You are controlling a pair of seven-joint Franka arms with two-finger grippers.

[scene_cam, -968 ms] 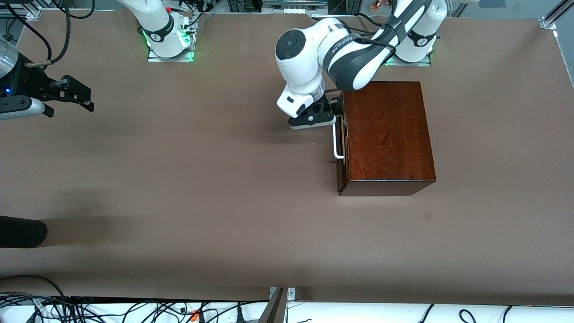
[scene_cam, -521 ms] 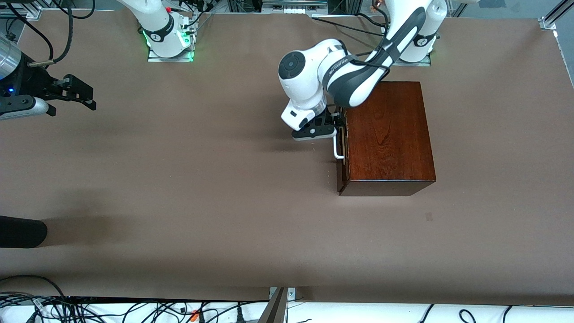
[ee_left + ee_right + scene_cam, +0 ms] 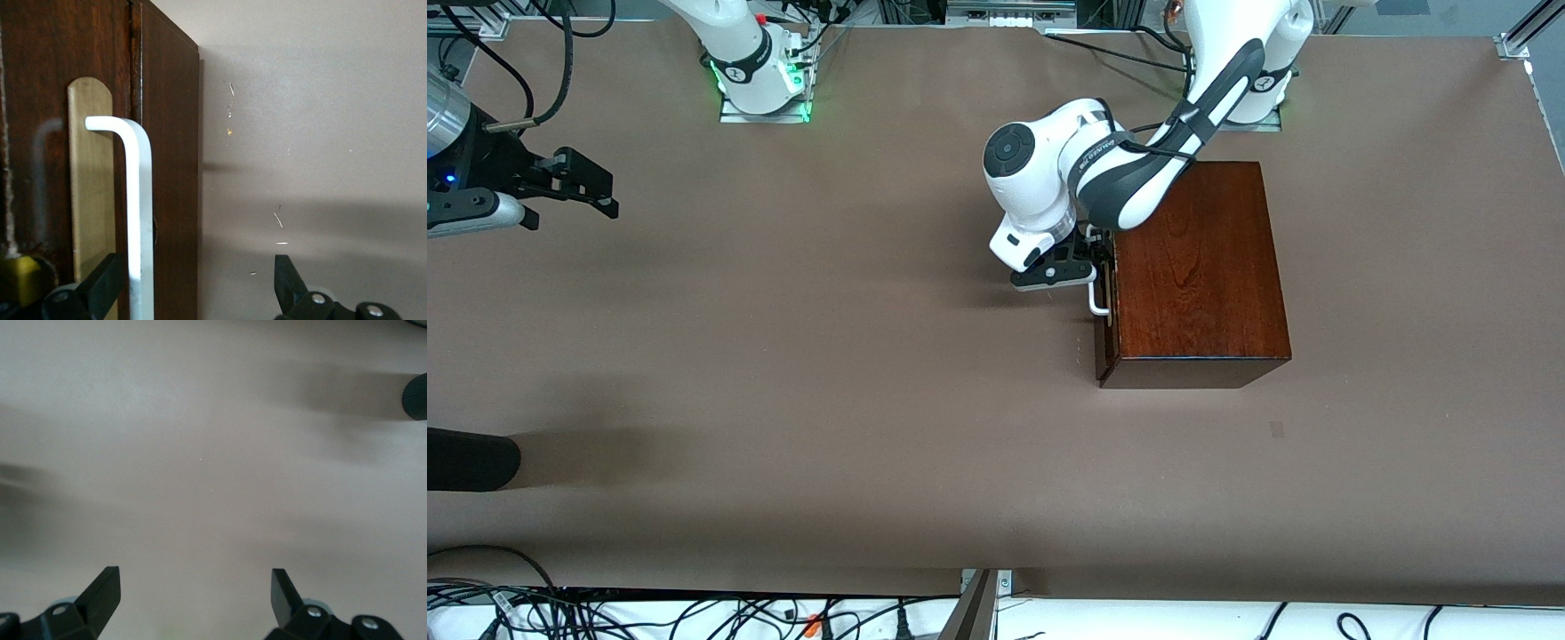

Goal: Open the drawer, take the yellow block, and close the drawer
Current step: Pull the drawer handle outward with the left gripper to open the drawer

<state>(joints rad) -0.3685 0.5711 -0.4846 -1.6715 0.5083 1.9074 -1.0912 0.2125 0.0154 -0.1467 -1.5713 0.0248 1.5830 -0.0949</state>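
Note:
The dark reddish-brown wooden box (image 3: 1196,267) stands toward the left arm's end of the table. Its drawer (image 3: 1104,338) faces the right arm's end and looks shut. The white bar handle (image 3: 1096,300) runs along the drawer front. My left gripper (image 3: 1096,260) is open at the handle. In the left wrist view the handle (image 3: 139,200) stands between the open fingers of my left gripper (image 3: 198,283), close to one fingertip (image 3: 107,283). The yellow block shows at the lower left of the left wrist view. My right gripper (image 3: 600,191) is open and empty over bare table at the right arm's end (image 3: 193,593).
A black cylinder end (image 3: 471,458) pokes in at the table edge at the right arm's end, nearer the camera; it also shows in the right wrist view (image 3: 417,397). Cables (image 3: 694,613) lie along the nearest table edge.
My left gripper has moved along the drawer front toward the camera and down onto the handle. The right arm has barely moved.

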